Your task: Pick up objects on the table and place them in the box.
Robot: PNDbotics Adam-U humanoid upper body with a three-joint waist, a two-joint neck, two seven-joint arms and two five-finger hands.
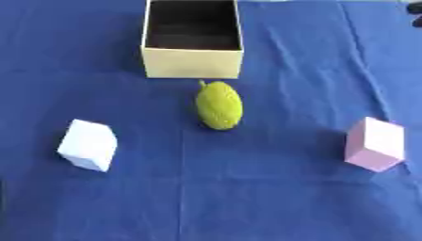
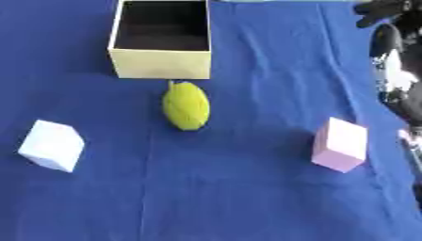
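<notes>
Nearest on the counter [image 1: 247, 207] sit a white cube [image 1: 87, 144] at left and a pink block [image 1: 376, 144] at right — well apart. Between and farther, a yellow-green fruit [image 1: 219, 105] lies just before the open box [image 1: 192, 62], which looks empty. Blue cloth covers everything. A robot hand is visible at upper right; a dark arm [image 2: 394, 61] edges the right.

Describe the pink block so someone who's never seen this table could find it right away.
Start at the open cream box at the far middle of the blue cloth. Come nearer and right, past the yellow-green fruit. The pink block stands alone there; the other block, at left, is white.
</notes>
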